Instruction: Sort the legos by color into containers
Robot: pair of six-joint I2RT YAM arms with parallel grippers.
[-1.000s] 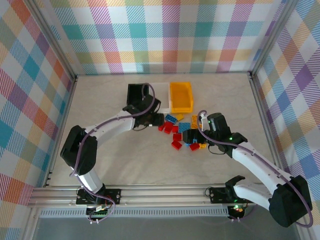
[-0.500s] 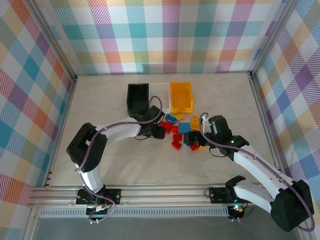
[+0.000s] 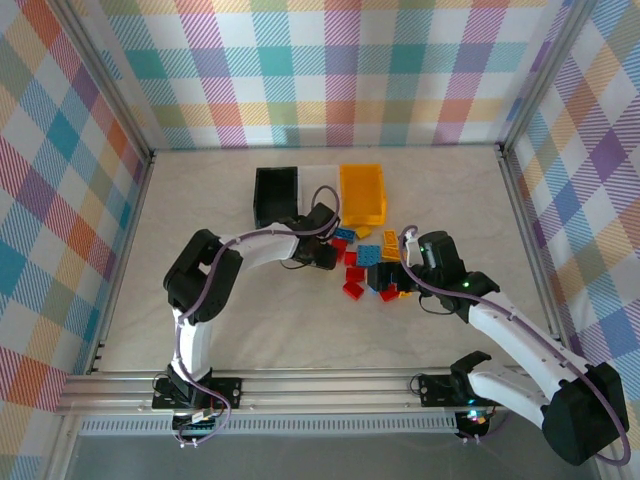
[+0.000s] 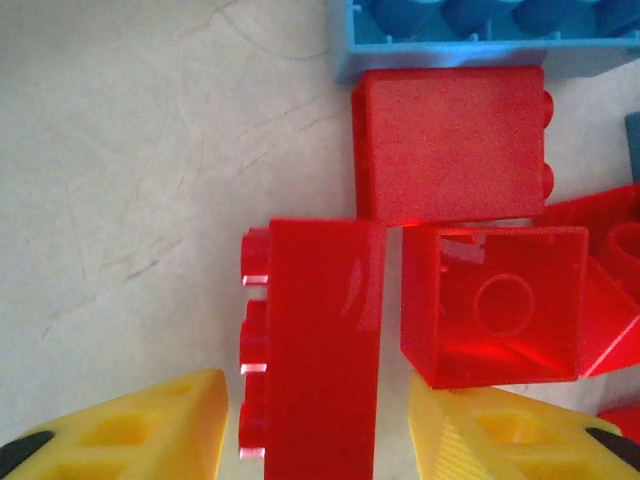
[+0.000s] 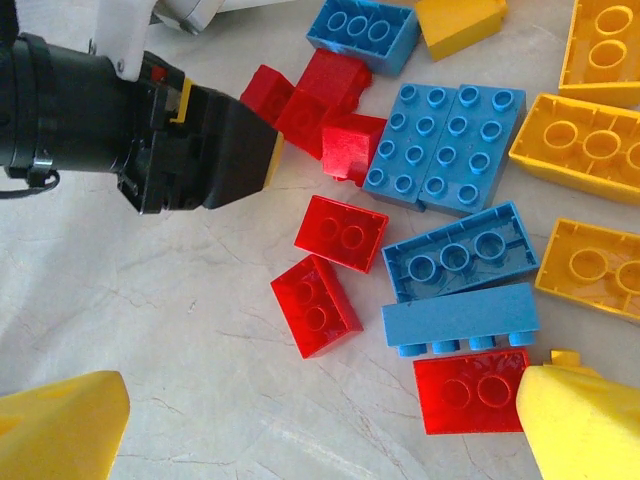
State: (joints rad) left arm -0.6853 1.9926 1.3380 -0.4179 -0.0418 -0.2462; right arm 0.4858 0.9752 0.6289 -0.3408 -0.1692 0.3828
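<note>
Since a second ago the left arm has come down near the black rectangular plastic bin (image 3: 275, 195) near the far edge of the worktop, and the left gripper (image 3: 324, 254) now sits low over the left fringe of the heap of studded plastic legos (image 3: 365, 265) in the middle of the worktop. On the left wrist feed I see a long red plastic brick (image 4: 315, 350) lying on its side. Its long axis points straight out from the wrist, with its studs facing the left-hand yellow fingertip (image 4: 150, 430). The jaws stand apart, one on each side of that brick, with a sliver of bare top showing on both sides, so I judge it is not yet pinched. A hollow square red brick (image 4: 490, 305) lies just beside it on the other fingertip's side, close enough to get nudged. The left arm is plainly the nearer one. The right gripper (image 5: 320, 440) hangs wide apart over the near side of the heap, holding nothing. The white translucent bin (image 3: 318, 182) and yellow-orange plastic bin (image 3: 362, 192) stand beside the black one. I cannot tell which bin is meant for red. I can read no brand or writing anywhere.
</note>
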